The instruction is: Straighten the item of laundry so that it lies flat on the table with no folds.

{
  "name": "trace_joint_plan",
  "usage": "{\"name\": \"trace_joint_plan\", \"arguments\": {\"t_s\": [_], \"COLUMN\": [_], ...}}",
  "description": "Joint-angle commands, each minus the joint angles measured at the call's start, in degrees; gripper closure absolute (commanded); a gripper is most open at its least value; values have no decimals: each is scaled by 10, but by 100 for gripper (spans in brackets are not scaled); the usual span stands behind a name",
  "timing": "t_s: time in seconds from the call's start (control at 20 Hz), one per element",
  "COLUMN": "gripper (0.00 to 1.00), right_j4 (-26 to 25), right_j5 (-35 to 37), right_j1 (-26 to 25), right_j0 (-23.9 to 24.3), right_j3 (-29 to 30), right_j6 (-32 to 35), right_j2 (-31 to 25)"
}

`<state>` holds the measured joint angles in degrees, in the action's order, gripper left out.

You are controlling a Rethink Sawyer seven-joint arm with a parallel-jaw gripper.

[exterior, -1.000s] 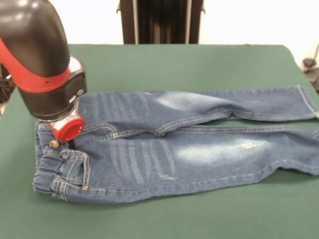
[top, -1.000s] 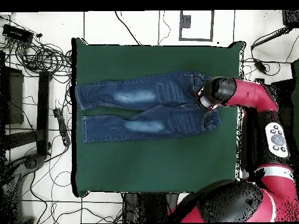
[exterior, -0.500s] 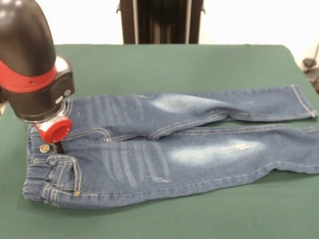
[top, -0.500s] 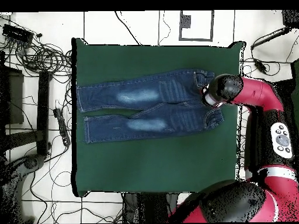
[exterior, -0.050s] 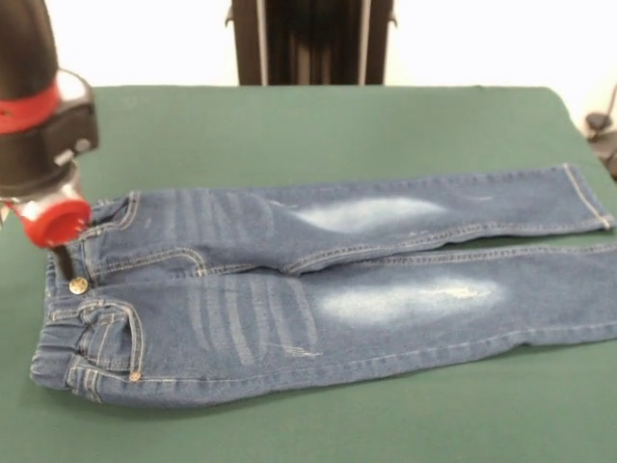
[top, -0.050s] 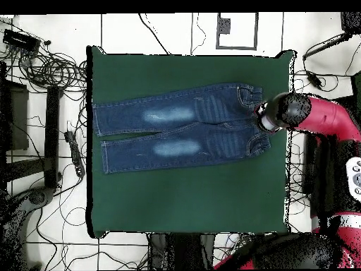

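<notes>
One gripper (exterior, -0.050s: 61,258) at jeans (exterior, -0.050s: 318,289) waistband.

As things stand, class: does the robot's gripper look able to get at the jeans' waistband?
Probably yes. The gripper is already down at the waistband end of the jeans, beside the brass button, with nothing between them on the table.

A robotics lab: a dark green felt worktop (top, -0.050s: 183,197) on a pale tiled floor (top, -0.050s: 127,32) strewn with tangled black cables (top, -0.050s: 53,67).
</notes>
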<state>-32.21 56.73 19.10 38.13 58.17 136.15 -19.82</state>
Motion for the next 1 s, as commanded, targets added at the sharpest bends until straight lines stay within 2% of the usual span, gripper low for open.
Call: {"name": "trace_joint_plan", "arguments": {"t_s": [0.05,0.2,0.3,0.5,0.7,1.0], "gripper": [0,0,0,0,0,0], "right_j4": [5,7,18,64,84,62], "right_j5": [-60,-66,-56,-53,-67,-114], "right_j1": [39,30,40,74,105,123], "right_j0": [-20,-26,-32,-15,-28,-61], "right_j3": [79,68,81,145,179,183], "right_j6": [49,35,23,-55,-61,-42], "right_j2": [35,34,34,-18,-31,-13]}}
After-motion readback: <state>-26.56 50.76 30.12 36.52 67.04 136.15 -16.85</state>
